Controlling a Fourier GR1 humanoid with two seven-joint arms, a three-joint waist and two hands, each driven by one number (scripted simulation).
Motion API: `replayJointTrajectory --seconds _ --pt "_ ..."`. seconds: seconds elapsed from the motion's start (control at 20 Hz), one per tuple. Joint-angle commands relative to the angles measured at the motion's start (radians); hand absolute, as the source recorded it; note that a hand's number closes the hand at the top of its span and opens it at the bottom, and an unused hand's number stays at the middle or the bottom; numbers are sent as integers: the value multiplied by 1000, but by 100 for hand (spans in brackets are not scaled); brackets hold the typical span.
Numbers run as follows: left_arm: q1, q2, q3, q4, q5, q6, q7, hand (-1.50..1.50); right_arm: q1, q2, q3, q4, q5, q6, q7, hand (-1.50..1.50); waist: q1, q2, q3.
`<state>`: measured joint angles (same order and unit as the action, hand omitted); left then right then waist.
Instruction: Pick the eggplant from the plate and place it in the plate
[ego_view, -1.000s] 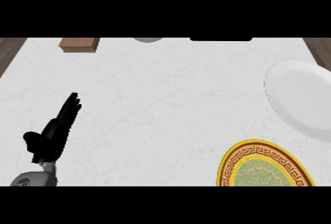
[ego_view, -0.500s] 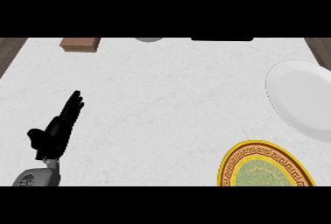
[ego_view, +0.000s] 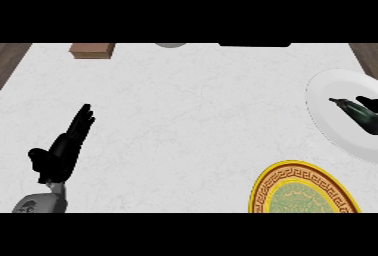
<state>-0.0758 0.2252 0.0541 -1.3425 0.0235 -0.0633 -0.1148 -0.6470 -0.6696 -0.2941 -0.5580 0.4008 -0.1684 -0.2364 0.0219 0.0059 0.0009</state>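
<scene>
So the eggplant (ego_view: 353, 113) sits over the white plate (ego_view: 332, 125), right hand (ego_view: 367, 102) barely in view, grip unclear. Left hand (ego_view: 63, 147) rests open, empty. Risk: it rolls off as it is set down on the white plate.

left hand (ego_view: 63, 150) all black, slim fingers plus stubby thumb; grey rounded forearm (ego_view: 40, 202) behind it, darker mottled patches.
</scene>
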Motion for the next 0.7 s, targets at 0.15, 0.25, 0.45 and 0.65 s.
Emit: replayJointTrajectory --seconds 0.15,0.25,0.45,0.65 --pt "76 23 10 -55 7 -35 -11 0 -63 6 -105 112 -92 -8 -73 -150 0 -1 1" --pt "-26 24 34 37 6 -22 -11 0 -63 10 -179 106 -167 -21 -110 -150 -12 3 1" --pt "17 16 24 -17 10 -24 16 0 -34 -40 -279 121 -283 87 -117 -150 -16 -3 1" --pt "43 0 13 -43 4 -15 3 0 64 -115 -393 181 -405 271 -225 -150 -19 -3 2"
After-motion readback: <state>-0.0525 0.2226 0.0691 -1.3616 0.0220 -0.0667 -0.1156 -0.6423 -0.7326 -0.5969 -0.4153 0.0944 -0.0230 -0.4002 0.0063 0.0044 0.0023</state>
